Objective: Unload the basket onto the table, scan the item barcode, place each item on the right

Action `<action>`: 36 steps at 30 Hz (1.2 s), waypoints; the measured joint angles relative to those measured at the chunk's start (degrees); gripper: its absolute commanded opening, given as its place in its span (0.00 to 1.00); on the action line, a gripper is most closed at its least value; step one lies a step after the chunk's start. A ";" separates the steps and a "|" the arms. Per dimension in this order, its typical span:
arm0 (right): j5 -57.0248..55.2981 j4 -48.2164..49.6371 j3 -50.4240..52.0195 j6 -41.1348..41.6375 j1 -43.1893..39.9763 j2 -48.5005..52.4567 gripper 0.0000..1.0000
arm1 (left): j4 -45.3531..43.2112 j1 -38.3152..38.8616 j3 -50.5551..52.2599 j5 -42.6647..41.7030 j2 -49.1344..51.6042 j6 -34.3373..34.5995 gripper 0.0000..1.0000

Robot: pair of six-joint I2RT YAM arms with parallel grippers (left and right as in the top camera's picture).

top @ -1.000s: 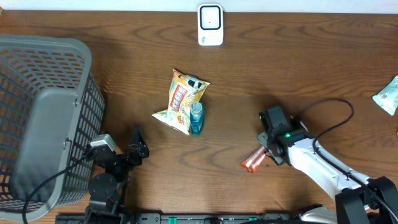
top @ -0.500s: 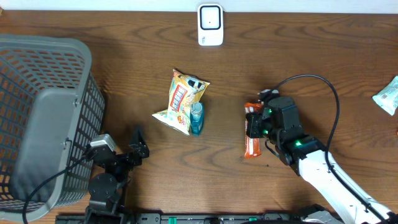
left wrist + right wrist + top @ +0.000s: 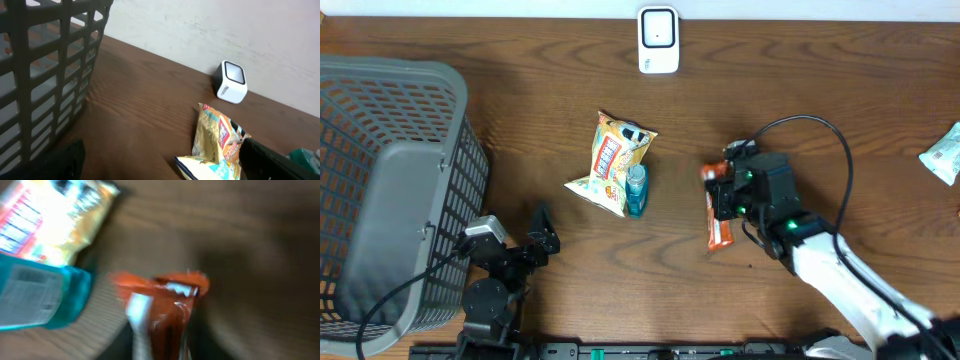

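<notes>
The right gripper (image 3: 728, 195) is sitting on the orange snack packet (image 3: 719, 225) right of centre, its grip lost in blur, while the white scanner (image 3: 658, 40) at top centre is waiting unused.

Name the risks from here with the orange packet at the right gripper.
1. The right wrist view is blurred, so the right gripper's hold on the orange packet cannot be confirmed; it may drop short of the white scanner.
2. The teal bottle and chip bag lie near the packet; a swing toward them could knock the bottle.
</notes>
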State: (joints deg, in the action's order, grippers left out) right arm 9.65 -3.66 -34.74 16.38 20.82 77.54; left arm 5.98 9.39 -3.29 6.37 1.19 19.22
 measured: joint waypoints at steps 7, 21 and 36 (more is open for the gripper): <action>-0.24 -0.96 -1.38 0.37 -0.02 3.19 0.62 | 0.00 -0.02 0.00 0.02 0.00 0.00 0.98; 10.34 -15.80 -9.46 -8.96 -7.48 4.94 0.34 | 0.00 -0.02 0.00 0.02 0.00 0.00 0.98; -11.76 -13.94 -10.40 -8.17 10.60 8.41 0.35 | 0.00 0.00 0.00 0.02 0.00 0.00 0.98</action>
State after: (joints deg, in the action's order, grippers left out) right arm -2.11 -17.61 -45.15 8.21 31.42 85.95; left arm 5.98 9.39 -3.29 6.39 1.19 19.22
